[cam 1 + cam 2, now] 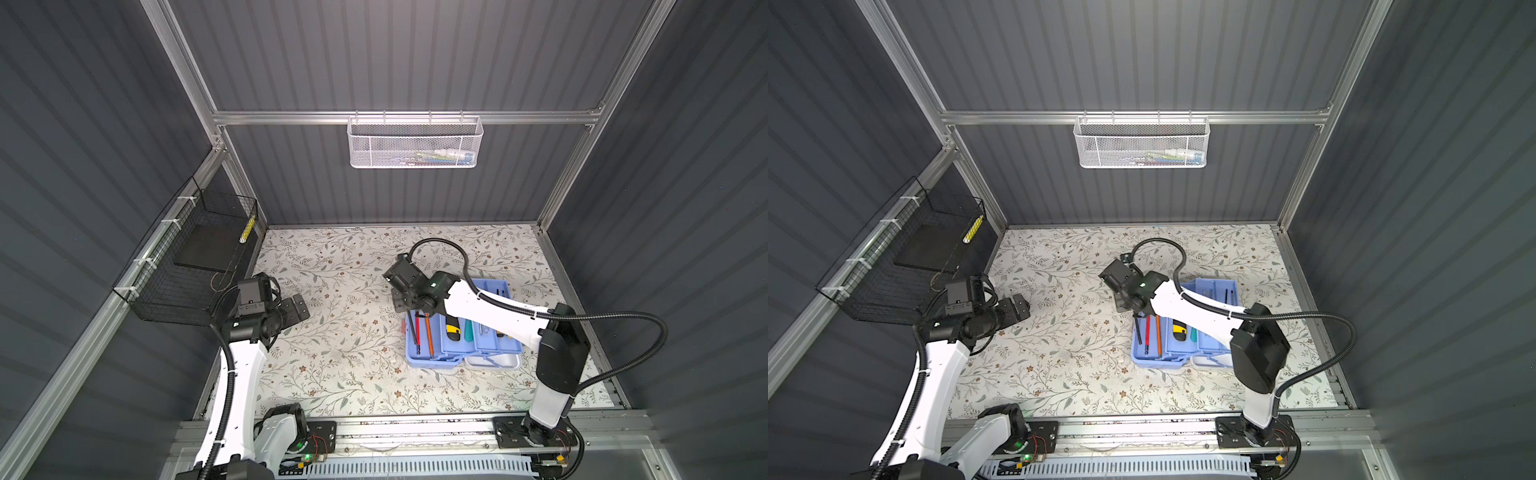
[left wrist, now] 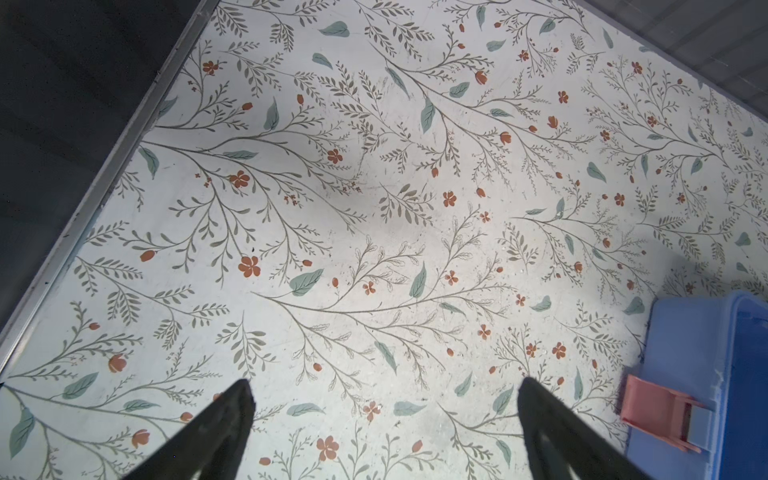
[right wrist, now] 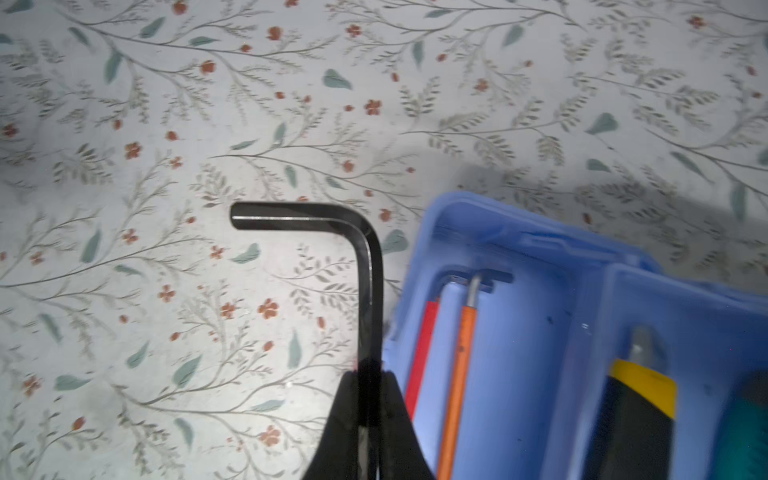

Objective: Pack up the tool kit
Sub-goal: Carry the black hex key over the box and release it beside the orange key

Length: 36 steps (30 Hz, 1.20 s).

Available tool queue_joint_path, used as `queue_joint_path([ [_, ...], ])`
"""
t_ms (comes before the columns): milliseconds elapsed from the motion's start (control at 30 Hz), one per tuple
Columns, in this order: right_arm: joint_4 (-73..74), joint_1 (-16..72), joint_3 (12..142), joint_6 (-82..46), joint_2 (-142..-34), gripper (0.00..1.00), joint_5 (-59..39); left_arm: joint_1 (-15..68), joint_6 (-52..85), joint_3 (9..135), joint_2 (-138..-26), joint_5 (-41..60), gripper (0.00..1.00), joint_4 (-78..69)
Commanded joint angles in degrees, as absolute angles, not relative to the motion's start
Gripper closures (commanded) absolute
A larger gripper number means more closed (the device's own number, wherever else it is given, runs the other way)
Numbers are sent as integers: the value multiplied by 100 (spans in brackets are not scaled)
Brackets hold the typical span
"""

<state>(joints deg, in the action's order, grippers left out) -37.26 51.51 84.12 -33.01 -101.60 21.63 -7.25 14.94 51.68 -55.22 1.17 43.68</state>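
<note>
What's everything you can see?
tool kit box: one, light blue, open on table
latch: one, pink, box's side
red tool: one, red, in box
orange tool: one, orange, beside red tool
knife: one, yellow-black, in box
teal tool: one, teal, beside knife
hex key: one, black, in right gripper
mesh basket: one, white, back wall
wire basket: one, black, left wall
left gripper: one, black, open, empty
right gripper: one, black, shut on hex key

It was a lab robot cell: grey ribbed wall panels (image 1: 415,54) in an aluminium frame (image 1: 407,117) enclosed a floral-papered surface (image 1: 340,365). The left arm (image 1: 245,365) and right arm (image 1: 478,305) stood bolted to a front rail (image 1: 415,428) with exposed wiring (image 1: 320,445).
</note>
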Motion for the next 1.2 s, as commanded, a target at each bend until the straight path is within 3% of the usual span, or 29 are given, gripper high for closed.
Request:
queue_joint_path([
  [0, -3866, 4964, 7970, -3497, -9818, 100, 2592, -773, 1380, 5211, -5466, 149, 0, 4333],
  [1167, -4337, 4623, 8357, -3815, -11618, 100, 2645, -774, 1371, 5199, -5511, 141, 1, 4346],
])
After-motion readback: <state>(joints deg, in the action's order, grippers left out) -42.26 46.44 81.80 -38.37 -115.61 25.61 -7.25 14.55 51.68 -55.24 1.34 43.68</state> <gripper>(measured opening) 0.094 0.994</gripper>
